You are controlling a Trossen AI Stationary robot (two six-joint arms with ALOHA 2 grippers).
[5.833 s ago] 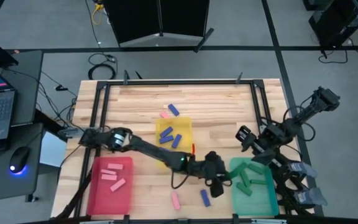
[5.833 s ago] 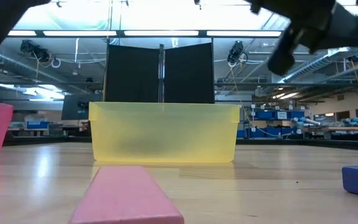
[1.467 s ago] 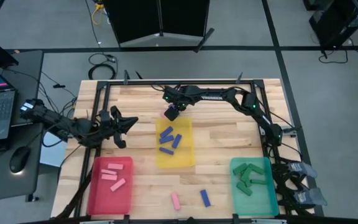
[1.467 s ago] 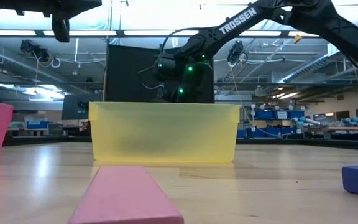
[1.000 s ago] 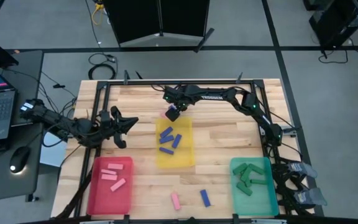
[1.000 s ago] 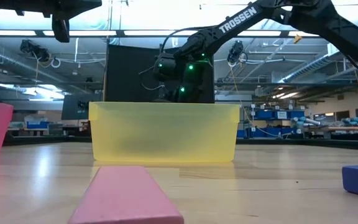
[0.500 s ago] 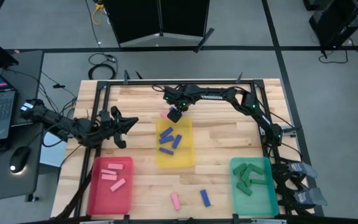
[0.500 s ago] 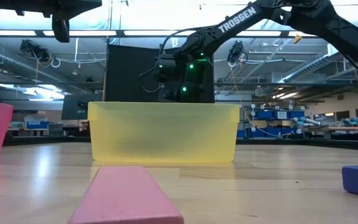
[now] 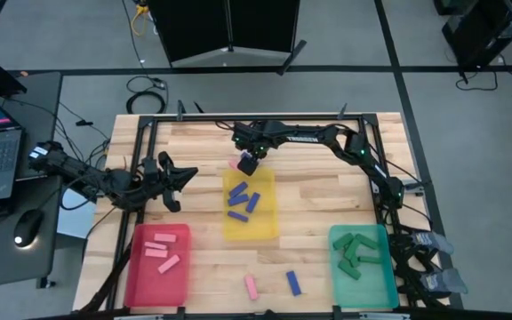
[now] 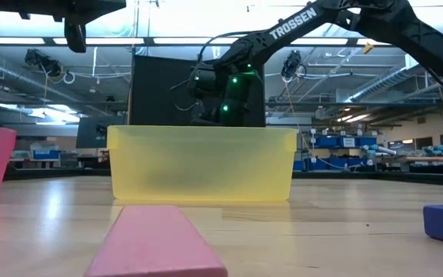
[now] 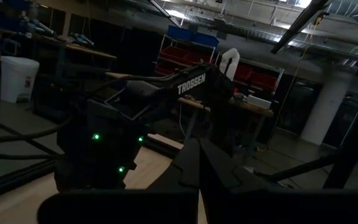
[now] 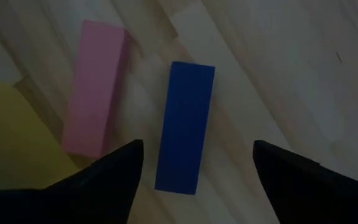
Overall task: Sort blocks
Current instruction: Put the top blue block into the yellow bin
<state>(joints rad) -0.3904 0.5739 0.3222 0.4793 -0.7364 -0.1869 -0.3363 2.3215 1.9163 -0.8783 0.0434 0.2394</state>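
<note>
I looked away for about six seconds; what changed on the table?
The left gripper left the front and pulled back to the left edge, shut. The right gripper swung to the back, open above the blue block beside the pink block. Trays and remaining blocks stayed put.

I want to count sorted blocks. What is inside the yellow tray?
The yellow tray holds about four blue blocks, loosely scattered. The right pincer hangs above its far edge and may cover something there.
</note>
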